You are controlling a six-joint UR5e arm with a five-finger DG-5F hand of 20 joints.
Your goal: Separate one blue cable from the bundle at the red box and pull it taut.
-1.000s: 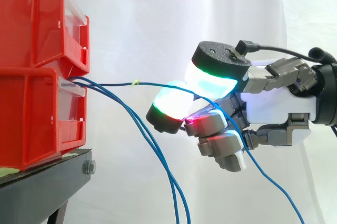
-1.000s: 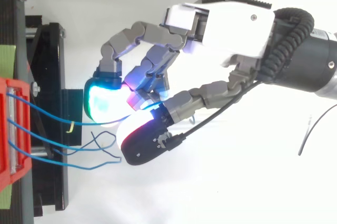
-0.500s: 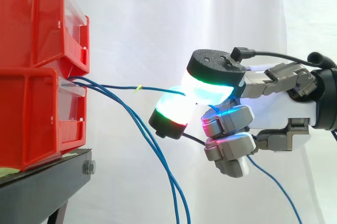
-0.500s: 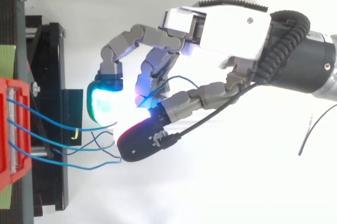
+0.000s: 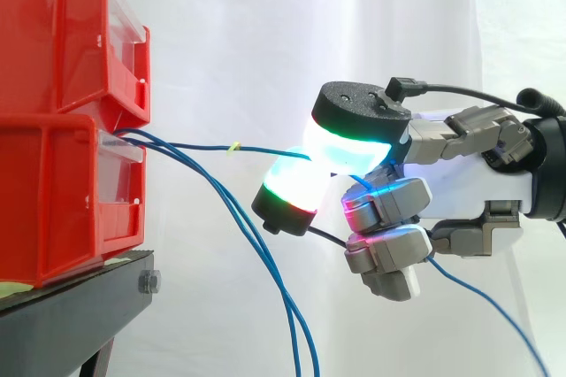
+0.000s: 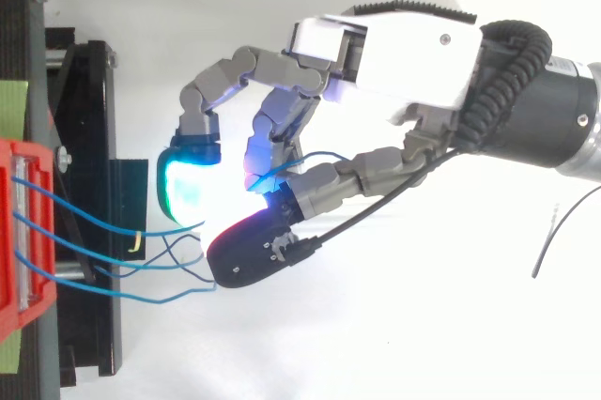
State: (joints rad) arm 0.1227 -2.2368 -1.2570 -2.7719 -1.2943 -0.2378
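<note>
At the left, where the blue cables (image 5: 250, 234) leave the lower red box (image 5: 62, 191) on its black stand (image 5: 71, 306), one blue cable (image 5: 190, 145) with a small yellow tag (image 5: 233, 148) runs nearly level to the right while the others sag beneath it. Draw your pull slowly and straight back along that line, away from the box, and watch that no drooping strand rides along. Right of the tag, the robot hand (image 5: 460, 184) is closed on that cable: two glowing pads (image 5: 296, 184) pinch it, the other fingers look curled over it, and its loose end trails off to the lower right.
</note>
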